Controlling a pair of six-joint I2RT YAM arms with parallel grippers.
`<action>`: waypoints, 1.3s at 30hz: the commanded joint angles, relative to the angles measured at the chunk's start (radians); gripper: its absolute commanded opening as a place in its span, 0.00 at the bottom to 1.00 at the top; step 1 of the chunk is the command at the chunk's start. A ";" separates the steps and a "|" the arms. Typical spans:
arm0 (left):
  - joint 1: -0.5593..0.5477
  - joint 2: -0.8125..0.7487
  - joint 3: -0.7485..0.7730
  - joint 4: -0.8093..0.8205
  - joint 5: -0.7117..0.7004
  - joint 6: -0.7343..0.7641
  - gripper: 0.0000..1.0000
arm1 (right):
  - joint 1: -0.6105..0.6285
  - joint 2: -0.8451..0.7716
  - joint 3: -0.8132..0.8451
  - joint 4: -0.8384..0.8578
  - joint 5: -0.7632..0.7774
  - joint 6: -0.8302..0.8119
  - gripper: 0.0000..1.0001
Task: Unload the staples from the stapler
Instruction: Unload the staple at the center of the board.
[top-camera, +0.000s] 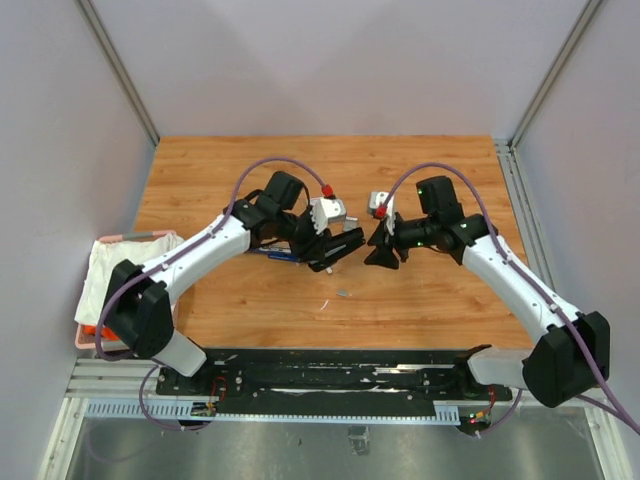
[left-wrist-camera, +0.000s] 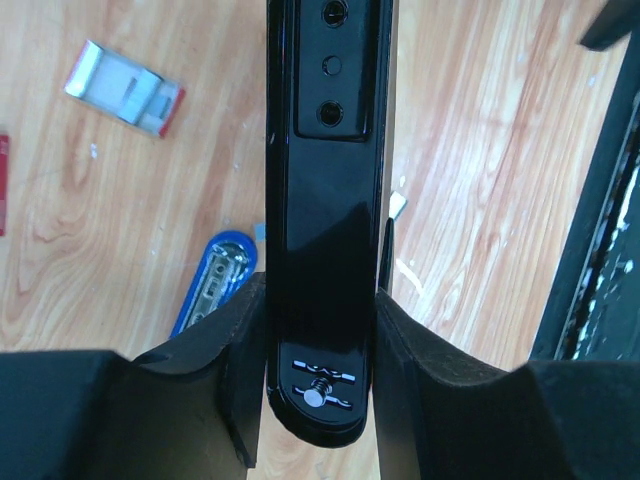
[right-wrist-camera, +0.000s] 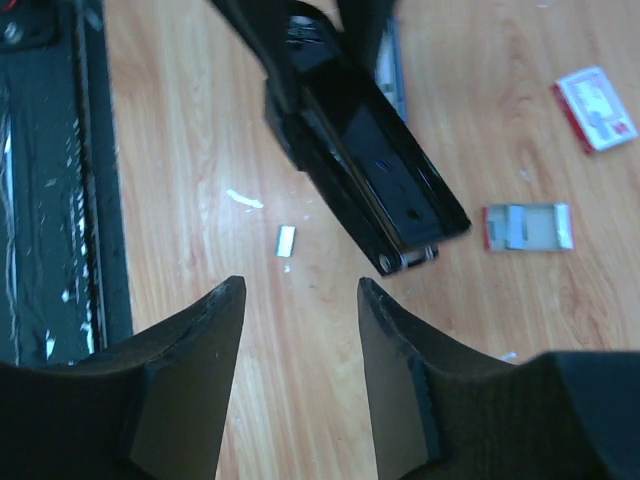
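My left gripper is shut on the front end of a glossy black stapler, which it holds above the wooden table. In the top view this stapler points toward my right gripper. The right gripper stands open with nothing between its fingers, a short way off the stapler's hinged tip. A short silvery bar of staples lies on the wood beside that tip; in the top view the staples lie just in front of both grippers.
A blue stapler lies on the table under the left arm. Two small red-and-white boxes lie farther back. A white scrap lies near the staples. A pink basket with a white cloth sits at the left edge.
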 joint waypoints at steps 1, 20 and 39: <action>0.063 -0.067 0.080 0.133 0.134 -0.156 0.00 | -0.112 -0.073 -0.051 0.276 -0.087 0.278 0.53; 0.153 -0.141 -0.029 0.755 0.414 -0.780 0.00 | -0.059 0.037 -0.086 0.797 -0.238 0.892 0.74; 0.153 -0.115 -0.089 0.831 0.373 -0.820 0.00 | -0.024 0.165 -0.074 1.034 -0.331 1.128 0.55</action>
